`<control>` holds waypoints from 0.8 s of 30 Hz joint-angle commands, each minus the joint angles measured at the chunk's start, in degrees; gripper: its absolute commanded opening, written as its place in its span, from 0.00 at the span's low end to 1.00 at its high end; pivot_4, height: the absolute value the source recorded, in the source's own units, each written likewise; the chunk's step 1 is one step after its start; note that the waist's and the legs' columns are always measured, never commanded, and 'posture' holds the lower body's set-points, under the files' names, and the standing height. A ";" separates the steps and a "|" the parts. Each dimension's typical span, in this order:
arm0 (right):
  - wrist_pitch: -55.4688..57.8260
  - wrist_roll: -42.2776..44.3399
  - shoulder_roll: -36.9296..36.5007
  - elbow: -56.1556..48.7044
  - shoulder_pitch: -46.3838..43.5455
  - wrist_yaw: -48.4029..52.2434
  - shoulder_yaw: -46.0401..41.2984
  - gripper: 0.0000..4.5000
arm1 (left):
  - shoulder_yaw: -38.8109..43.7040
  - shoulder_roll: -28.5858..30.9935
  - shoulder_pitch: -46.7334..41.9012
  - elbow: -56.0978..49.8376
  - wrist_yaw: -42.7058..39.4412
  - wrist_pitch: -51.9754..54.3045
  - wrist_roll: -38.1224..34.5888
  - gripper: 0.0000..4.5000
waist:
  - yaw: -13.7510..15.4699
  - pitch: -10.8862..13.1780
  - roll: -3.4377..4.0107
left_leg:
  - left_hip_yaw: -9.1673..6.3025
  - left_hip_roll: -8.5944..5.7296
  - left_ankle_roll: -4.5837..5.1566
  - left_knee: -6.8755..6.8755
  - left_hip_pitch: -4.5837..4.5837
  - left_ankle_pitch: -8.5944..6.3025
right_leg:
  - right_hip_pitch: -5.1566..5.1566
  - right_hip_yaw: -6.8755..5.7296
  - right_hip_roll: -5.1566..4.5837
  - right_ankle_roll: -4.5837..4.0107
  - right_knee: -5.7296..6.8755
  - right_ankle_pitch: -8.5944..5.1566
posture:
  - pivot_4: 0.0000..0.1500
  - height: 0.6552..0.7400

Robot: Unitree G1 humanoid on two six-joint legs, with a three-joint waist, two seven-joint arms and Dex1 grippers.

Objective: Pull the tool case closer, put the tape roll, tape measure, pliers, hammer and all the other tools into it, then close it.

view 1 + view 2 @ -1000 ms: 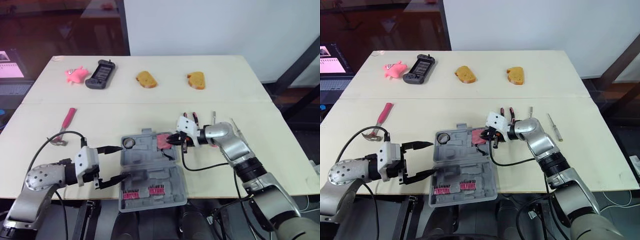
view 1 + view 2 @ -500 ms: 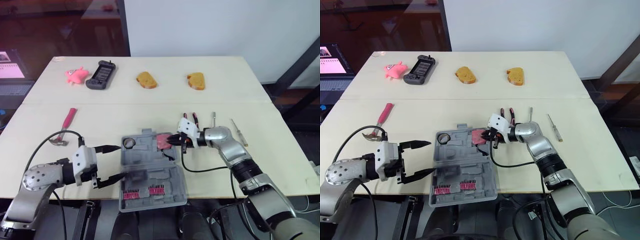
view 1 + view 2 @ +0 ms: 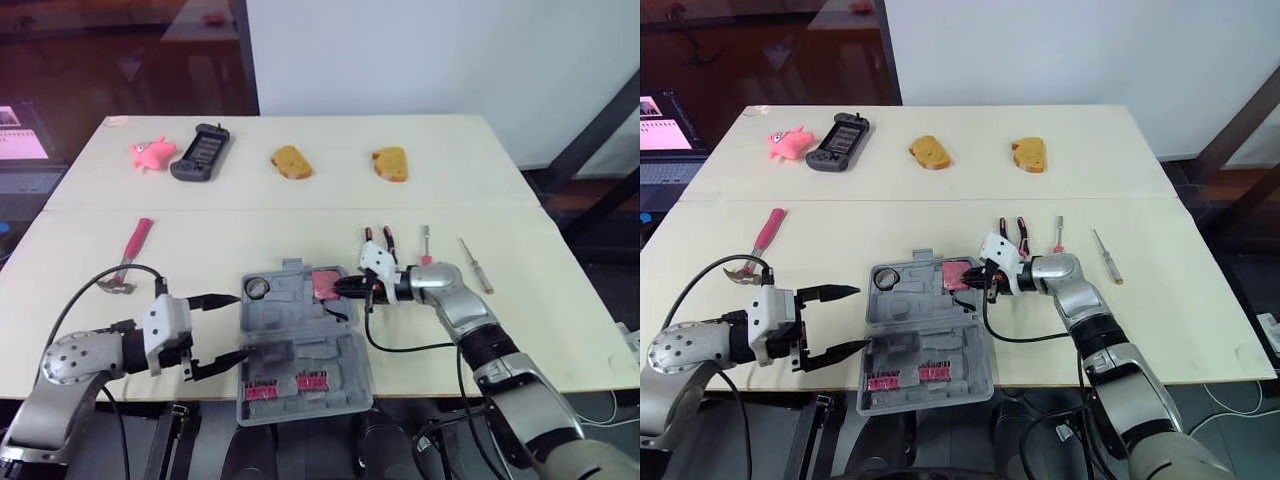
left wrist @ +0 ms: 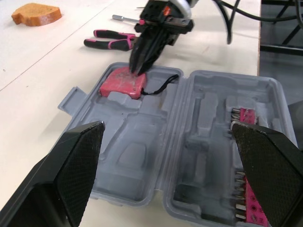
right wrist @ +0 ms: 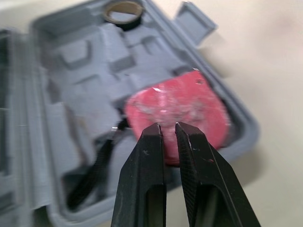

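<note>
A: The pale wooden table (image 3: 300, 225) stood in front of a white wall. Where was the case?

B: The grey plastic tool case (image 3: 300, 345) lay open at the table's near edge, between the two arms.

A: Anything in it?

B: A small tape roll with a tan core (image 3: 257, 288) sat in its 11 o'clock corner. A pink square tape measure (image 3: 325, 283) sat in its 1 o'clock corner, its black cord (image 4: 158, 86) trailing over the tray. Pink bit strips (image 3: 285, 385) lined the 6 o'clock half.

A: And the grippers?

B: The right gripper (image 3: 340, 287) reached in from 3 o'clock, tips at the tape measure. Its fingers (image 5: 147, 170) were drawn almost together, with nothing seen between them. The left gripper (image 3: 240, 325) was spread wide, just beside the case's 9 o'clock side and holding nothing.

A: Which tools were outside?

B: Pink-and-black-handled pliers (image 3: 378, 240) lay at 1 o'clock from the case, a small pink-handled screwdriver (image 3: 425, 240) near them and a clear-handled screwdriver (image 3: 475, 263) toward 2 o'clock. The pink-handled hammer (image 3: 130, 255) lay at 10 o'clock, well apart.

A: The far side?

B: At 12 o'clock sat a pink toy pig (image 3: 150, 151), a black handheld console (image 3: 200, 150) and two bread slices (image 3: 292, 160).
</note>
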 commanded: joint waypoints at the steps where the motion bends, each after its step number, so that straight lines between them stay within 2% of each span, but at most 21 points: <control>1: 0.66 3.57 -1.54 -7.44 -1.57 0.73 -4.05 0.23 | 2.85 0.15 0.02 0.50 0.55 -1.06 -0.79 1.00 | 0.02 0.04 0.06 | 0.00 0.00 0.00 0.00 -0.02 0.00 | -0.03 0.00 0.00 0.07 0.00 0.04 | 1.00 0.77; 3: 2.01 4.21 -3.88 -11.44 -0.81 1.69 -4.77 0.37 | 4.02 0.62 0.39 1.32 -0.23 0.00 -2.19 1.00 | 0.03 0.03 0.06 | 0.00 0.00 0.00 0.00 -0.02 0.00 | -0.04 0.00 0.00 0.09 0.00 0.05 | 1.00 0.77; 6: 4.48 5.59 -9.95 -19.12 2.13 4.21 -6.42 0.68 | 7.07 1.64 0.72 3.89 -1.94 0.82 -4.25 1.00 | 0.30 0.04 0.06 | 0.02 0.00 0.00 -0.01 -0.05 0.00 | -0.05 0.00 -0.01 -0.05 -0.02 -0.03 | 1.00 0.77; 8: 5.15 5.74 -14.16 -22.94 4.87 5.00 -7.49 0.92 | 8.89 2.48 1.32 6.17 -3.08 0.29 -4.46 1.00 | 0.41 0.05 0.06 | 0.02 0.00 0.00 -0.02 -0.07 0.00 | -0.07 0.00 -0.01 -0.07 -0.05 -0.05 | 1.00 0.77; 9: 5.45 5.82 -16.35 -24.67 6.56 5.24 -8.24 1.00 | 9.93 2.92 1.86 7.45 -3.77 0.01 -4.59 1.00 | 0.30 0.04 0.05 | 0.02 0.00 -0.01 -0.02 -0.07 0.00 | -0.07 0.00 -0.01 -0.08 -0.06 -0.06 | 1.00 0.77; 17: 13.34 13.48 -28.85 -35.44 25.82 5.99 -22.33 1.00 | 19.09 4.98 7.36 18.90 -8.82 -3.75 -4.75 1.00 | 0.06 0.05 0.04 | 0.05 0.00 -0.01 -0.07 -0.07 -0.01 | -0.14 0.01 -0.03 -0.30 -0.15 -0.18 | 1.00 0.77; 24: 12.82 16.46 -29.03 -36.96 39.76 2.27 -34.34 1.00 | 24.29 4.77 10.33 27.38 -10.81 -6.67 -4.81 1.00 | 0.06 0.04 -0.02 | 0.06 0.00 -0.03 -0.08 -0.06 -0.02 | -0.14 0.01 -0.08 -0.36 -0.22 -0.22 | 1.00 0.77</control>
